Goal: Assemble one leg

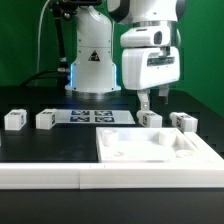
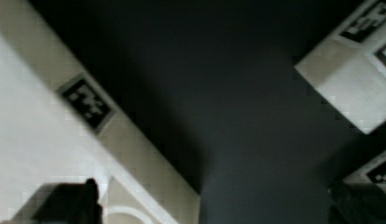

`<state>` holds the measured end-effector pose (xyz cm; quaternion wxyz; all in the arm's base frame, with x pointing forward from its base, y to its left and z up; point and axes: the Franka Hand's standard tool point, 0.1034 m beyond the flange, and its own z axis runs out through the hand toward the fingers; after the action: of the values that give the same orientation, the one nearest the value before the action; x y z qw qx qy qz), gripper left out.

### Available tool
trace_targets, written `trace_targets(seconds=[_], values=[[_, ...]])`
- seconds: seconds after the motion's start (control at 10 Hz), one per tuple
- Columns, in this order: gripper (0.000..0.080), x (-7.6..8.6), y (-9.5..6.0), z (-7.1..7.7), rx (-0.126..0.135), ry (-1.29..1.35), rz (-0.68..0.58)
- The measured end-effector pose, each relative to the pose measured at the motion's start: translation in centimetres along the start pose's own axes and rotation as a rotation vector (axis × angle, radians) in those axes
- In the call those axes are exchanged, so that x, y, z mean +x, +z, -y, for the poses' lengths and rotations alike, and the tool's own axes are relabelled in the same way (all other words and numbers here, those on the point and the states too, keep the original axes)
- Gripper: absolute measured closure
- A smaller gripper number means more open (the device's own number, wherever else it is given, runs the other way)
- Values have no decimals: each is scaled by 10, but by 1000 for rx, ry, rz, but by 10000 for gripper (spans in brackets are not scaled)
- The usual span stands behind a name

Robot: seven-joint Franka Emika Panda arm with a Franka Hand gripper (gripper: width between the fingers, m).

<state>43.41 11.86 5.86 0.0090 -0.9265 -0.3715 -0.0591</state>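
Gripper (image 1: 150, 105) hovering just above the leg (image 1: 150, 118), on the exterior view's right of the marker board (image 1: 103, 116).
Fingers are carrying nothing; parted. Leg is lying on the table behind the tray-like piece (image 1: 160, 150), seemingly pointing its long axis away from the exterior camera; too small to confirm. Risk: descending off-centre, a finger may be landing on top and shoving it toward the neighbouring leg (image 1: 183, 121).

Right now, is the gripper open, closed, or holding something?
Gripper: open; its tips hang close to a leg, with no grasp visible.
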Motion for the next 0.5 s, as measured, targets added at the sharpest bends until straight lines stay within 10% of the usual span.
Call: trace_targets(seconds=[0.5], values=[[151,30,7,36,35,404,-13]])
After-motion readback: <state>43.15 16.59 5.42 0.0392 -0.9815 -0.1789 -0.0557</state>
